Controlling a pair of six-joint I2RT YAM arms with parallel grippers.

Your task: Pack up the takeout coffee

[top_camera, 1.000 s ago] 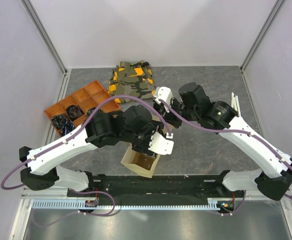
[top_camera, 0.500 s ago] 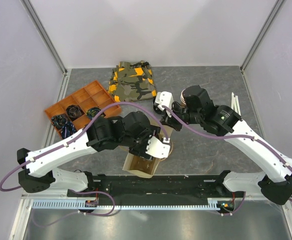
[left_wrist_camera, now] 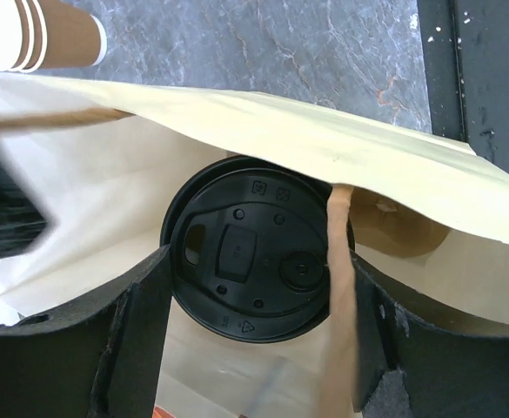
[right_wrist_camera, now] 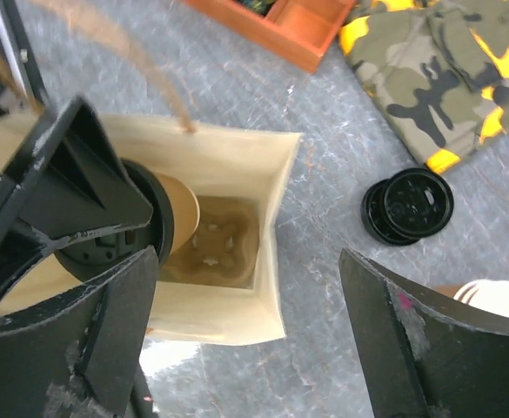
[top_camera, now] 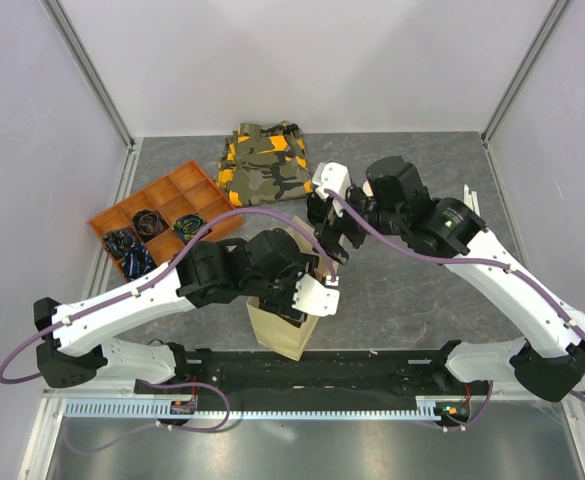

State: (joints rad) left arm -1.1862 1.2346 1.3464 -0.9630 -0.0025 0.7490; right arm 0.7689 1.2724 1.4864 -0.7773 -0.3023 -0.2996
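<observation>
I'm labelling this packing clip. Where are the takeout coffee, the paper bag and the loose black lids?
takeout coffee [left_wrist_camera: 250,266]: left wrist view, centre of its black lid.
paper bag [right_wrist_camera: 276,200]: right wrist view, inner right wall.
loose black lids [right_wrist_camera: 418,202]: right wrist view, face of the upper lid.

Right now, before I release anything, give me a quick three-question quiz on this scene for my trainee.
1. True or false: the left gripper holds the takeout coffee at the open mouth of the paper bag.
2. Which lies loose beside the bag? A) black lids B) a spoon C) a sugar packet
3. Fill in: the right gripper is ____ and holds nothing.

Key: 1 true; 2 A; 3 open.
</observation>
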